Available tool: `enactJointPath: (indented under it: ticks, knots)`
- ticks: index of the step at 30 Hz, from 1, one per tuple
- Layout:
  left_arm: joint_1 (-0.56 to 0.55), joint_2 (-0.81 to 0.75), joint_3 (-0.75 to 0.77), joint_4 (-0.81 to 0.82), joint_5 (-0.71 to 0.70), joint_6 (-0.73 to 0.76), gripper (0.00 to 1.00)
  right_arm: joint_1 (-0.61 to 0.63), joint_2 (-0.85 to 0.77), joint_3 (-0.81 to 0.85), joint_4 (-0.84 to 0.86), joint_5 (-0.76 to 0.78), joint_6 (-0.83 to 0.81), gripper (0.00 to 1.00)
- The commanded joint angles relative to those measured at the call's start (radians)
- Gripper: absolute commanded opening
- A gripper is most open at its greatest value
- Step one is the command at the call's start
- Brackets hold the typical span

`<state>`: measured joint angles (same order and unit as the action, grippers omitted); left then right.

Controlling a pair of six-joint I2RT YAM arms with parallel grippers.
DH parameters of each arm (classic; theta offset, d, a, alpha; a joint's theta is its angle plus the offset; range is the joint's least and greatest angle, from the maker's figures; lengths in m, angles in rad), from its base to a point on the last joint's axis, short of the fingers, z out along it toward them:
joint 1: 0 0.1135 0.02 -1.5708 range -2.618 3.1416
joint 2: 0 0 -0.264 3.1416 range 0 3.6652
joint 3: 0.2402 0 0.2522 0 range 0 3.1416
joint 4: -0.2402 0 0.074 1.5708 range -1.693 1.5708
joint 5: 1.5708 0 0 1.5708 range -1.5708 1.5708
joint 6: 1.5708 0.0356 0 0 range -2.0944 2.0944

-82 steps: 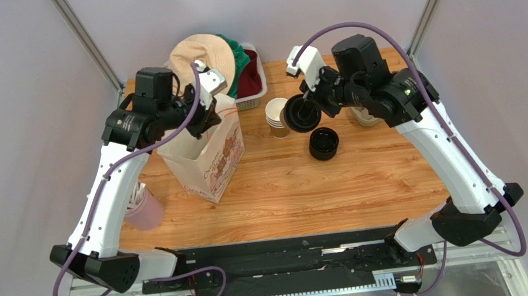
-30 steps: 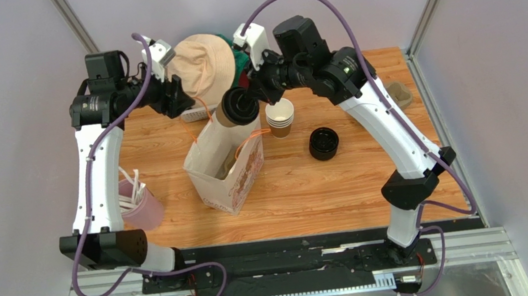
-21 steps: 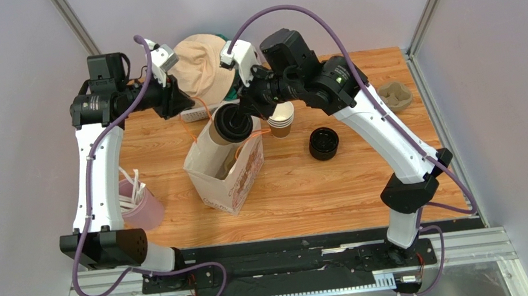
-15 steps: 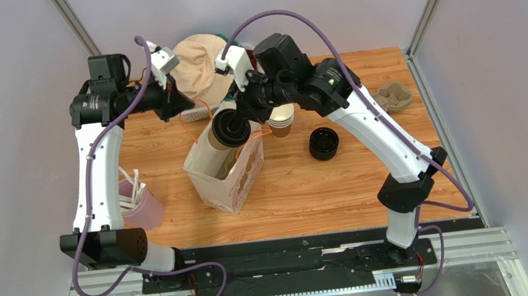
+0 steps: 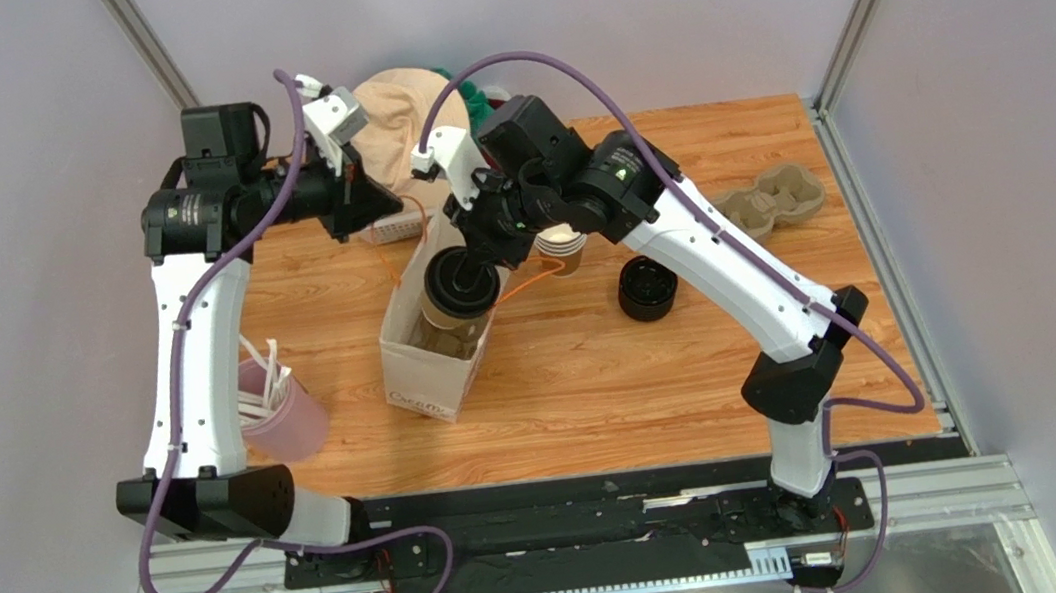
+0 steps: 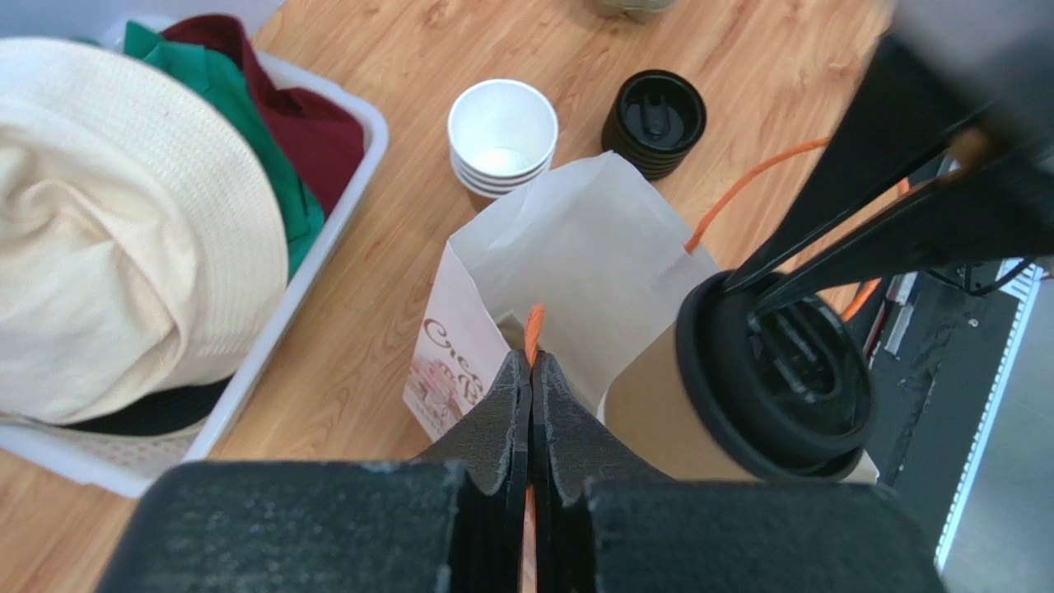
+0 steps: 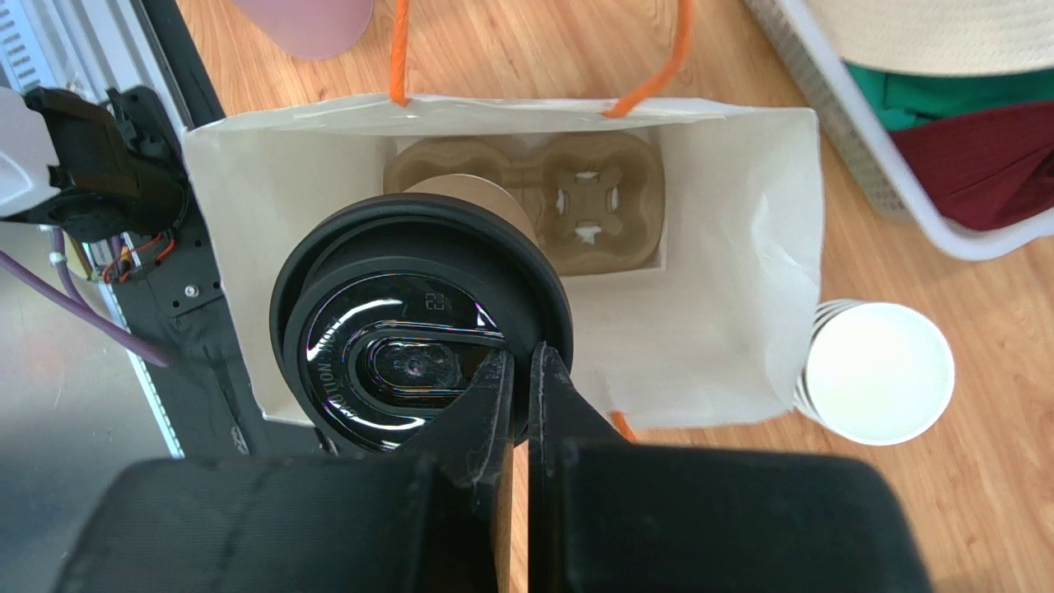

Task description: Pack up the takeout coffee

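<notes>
— Wooden table is carrying a white paper bag, which is standing open. Where is the takeout coffee sitting?
— It is hanging tilted in the mouth of the bag. Its brown lower part is dipping inside, above a cardboard carrier that is lying on the bag's floor.
— What is holding it?
— The right claw is pinching the edge of its black lid, with the jaws closed tight on it.
— And the left claw?
— It is squeezing the bag's orange handle just above the bag's rim, with the fingers fully together.
— What is standing near the bag?
— White cups are sitting stacked just beside it, and black lids are resting a little farther on the same side.
</notes>
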<state>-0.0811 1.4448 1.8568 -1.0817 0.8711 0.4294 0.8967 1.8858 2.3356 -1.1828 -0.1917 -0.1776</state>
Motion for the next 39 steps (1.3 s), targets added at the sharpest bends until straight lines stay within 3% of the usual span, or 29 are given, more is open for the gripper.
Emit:
enactJointPath:
  ticks: [1, 14, 30, 39]
  knots:
    - [-0.081, -0.084, -0.053, 0.107, -0.029, -0.069, 0.00, 0.005, -0.010, -0.059, 0.040, 0.021, 0.036, 0.00]
    - [-0.105, -0.159, -0.206, 0.276, -0.138, -0.202, 0.00, 0.007, -0.155, -0.435, 0.304, 0.005, 0.003, 0.00]
    - [-0.079, -0.146, -0.283, 0.367, -0.385, -0.294, 0.00, 0.033, -0.067, -0.475, 0.434, -0.022, 0.009, 0.00]
    - [-0.045, -0.147, -0.314, 0.410, -0.386, -0.346, 0.00, 0.085, -0.025, -0.479, 0.433, 0.021, 0.024, 0.00]
